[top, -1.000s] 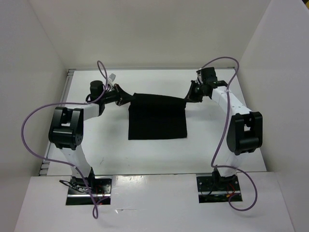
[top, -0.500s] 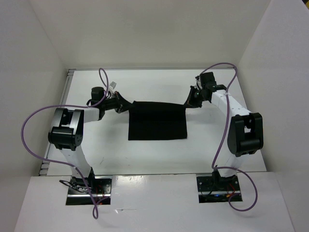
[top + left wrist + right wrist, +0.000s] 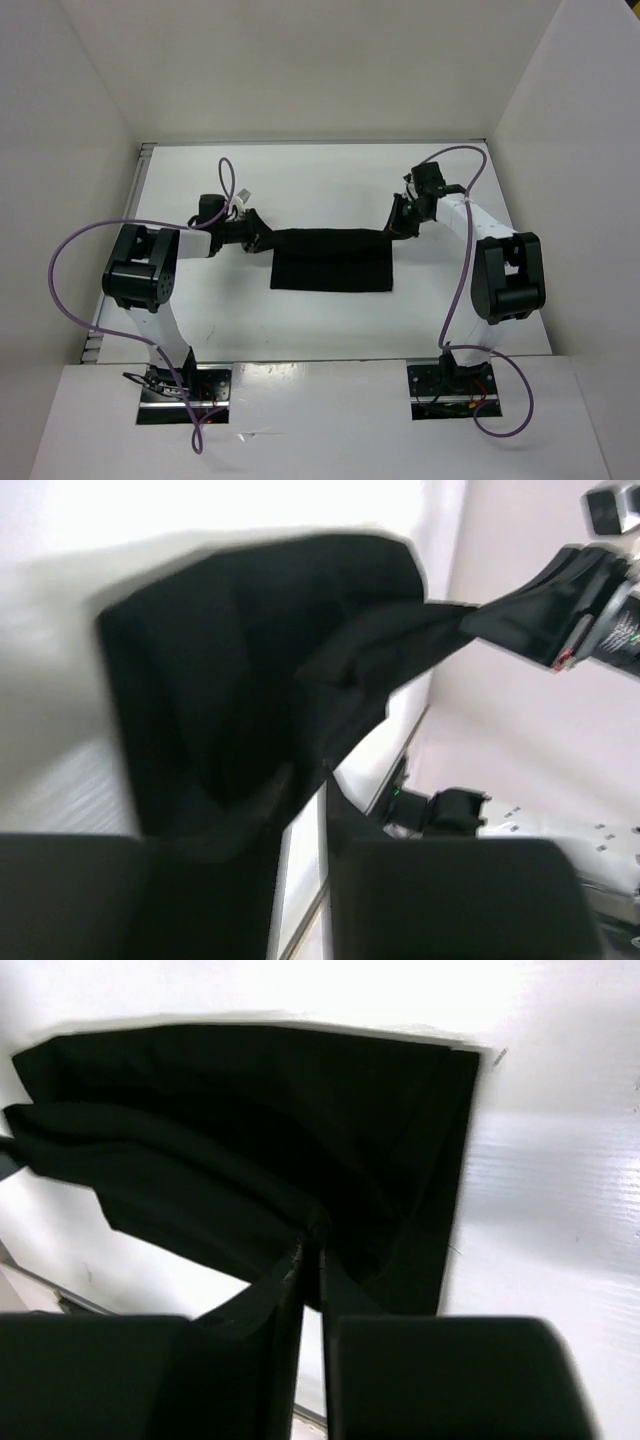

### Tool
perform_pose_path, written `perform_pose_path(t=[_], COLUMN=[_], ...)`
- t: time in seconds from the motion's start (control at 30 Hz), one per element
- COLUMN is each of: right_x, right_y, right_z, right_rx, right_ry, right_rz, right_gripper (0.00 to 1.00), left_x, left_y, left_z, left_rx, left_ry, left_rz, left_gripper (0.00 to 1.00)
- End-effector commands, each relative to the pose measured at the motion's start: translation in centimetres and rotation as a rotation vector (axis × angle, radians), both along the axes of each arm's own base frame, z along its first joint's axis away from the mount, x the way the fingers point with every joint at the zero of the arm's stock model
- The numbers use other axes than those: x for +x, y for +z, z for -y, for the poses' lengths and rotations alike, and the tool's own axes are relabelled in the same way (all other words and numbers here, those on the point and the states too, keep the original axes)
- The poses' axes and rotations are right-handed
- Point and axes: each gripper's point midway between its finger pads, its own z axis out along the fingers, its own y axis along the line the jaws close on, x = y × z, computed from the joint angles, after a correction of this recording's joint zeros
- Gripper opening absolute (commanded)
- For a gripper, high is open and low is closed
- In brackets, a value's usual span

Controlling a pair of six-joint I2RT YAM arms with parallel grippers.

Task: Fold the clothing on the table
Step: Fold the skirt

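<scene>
You have soft, matt black cloth in the clothing (image 3: 332,262), faintly creased; the table (image 3: 300,190) shows you a smooth, matt white top

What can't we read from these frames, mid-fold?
- Top view: the left gripper and right gripper are small and black against the black clothing, so the grip is unreadable.
- Left wrist view: blur smears the clothing where the left gripper meets it.
- Right wrist view: the dark clothing merges with the dark right gripper, hiding any pinch.
- All views: the clothing's top layer hides any layers beneath.

Black clothing (image 3: 333,262), a folded rectangle, lies on the white table (image 3: 320,185).
</scene>
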Motion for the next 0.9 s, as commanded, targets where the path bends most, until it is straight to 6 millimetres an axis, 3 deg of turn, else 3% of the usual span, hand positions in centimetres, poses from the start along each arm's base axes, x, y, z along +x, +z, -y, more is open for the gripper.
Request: perform_pose_path(t=[0.0,0.07,0.17,0.27,0.37,0.47,0.53,0.57,0.63,0.67,0.7,0.73,0.77,0.83,0.87], right_x=[-1.6,-3.2,-4.9,-6.8,-6.9,-5.1,-3.0,-2.2,-0.3,1.1,2.2,2.9,3.8,5.2,5.4], right_y=[-0.3,-0.7,0.9,2.6,4.9,6.2,7.2,6.4,6.4,5.5,5.9,5.9,6.1,5.6,5.2], right_z=[0.3,0.2,0.1,0.6,1.4,1.2,0.3,-0.1,-0.9,-1.8,-2.4,-2.7,-3.7,-4.8,-5.5], right_rx=[-0.014,-0.001,0.016,0.001,-0.033,-0.026,0.026,0.040,0.077,0.090,0.095,0.109,0.127,0.146,0.153], right_ry=[0.003,0.013,0.021,0.015,-0.024,-0.040,-0.031,-0.022,-0.013,0.005,0.017,0.025,0.048,0.082,0.098], right_rz=[-0.047,-0.110,-0.123,-0.137,-0.096,-0.025,0.043,0.037,0.066,0.077,0.104,0.117,0.144,0.153,0.143], right_gripper=[0.16,0.24,0.34,0.34,0.33,0.27,0.17,0.14,0.04,0.02,0.00,0.00,0.00,0.00,0.00], left_x=[-3.0,-3.9,-6.1,-8.1,-7.6,-4.6,-2.2,-1.1,1.4,2.7,3.6,5.0,5.4,6.5,6.8], left_y=[-1.3,-0.9,0.2,1.7,4.0,6.2,6.5,6.7,6.5,7.0,5.7,6.5,5.3,5.4,4.2], left_z=[0.4,0.6,0.7,0.4,0.5,0.2,0.4,0.5,0.7,0.9,1.0,1.1,1.3,1.6,1.7], left_rx=[0.031,0.055,0.064,0.068,0.073,0.098,0.099,0.097,0.091,0.077,0.082,0.079,0.073,0.058,0.060], left_ry=[-0.070,-0.102,-0.156,-0.181,-0.188,-0.149,-0.132,-0.116,-0.097,-0.085,-0.073,-0.071,-0.082,-0.098,-0.098], left_rz=[-0.072,-0.060,-0.083,-0.101,-0.050,0.047,0.093,0.104,0.125,0.165,0.143,0.185,0.158,0.168,0.144], left_gripper=[0.34,0.38,0.48,0.48,0.49,0.49,0.49,0.49,0.38,0.18,0.10,0.04,0.01,0.00,0.00])
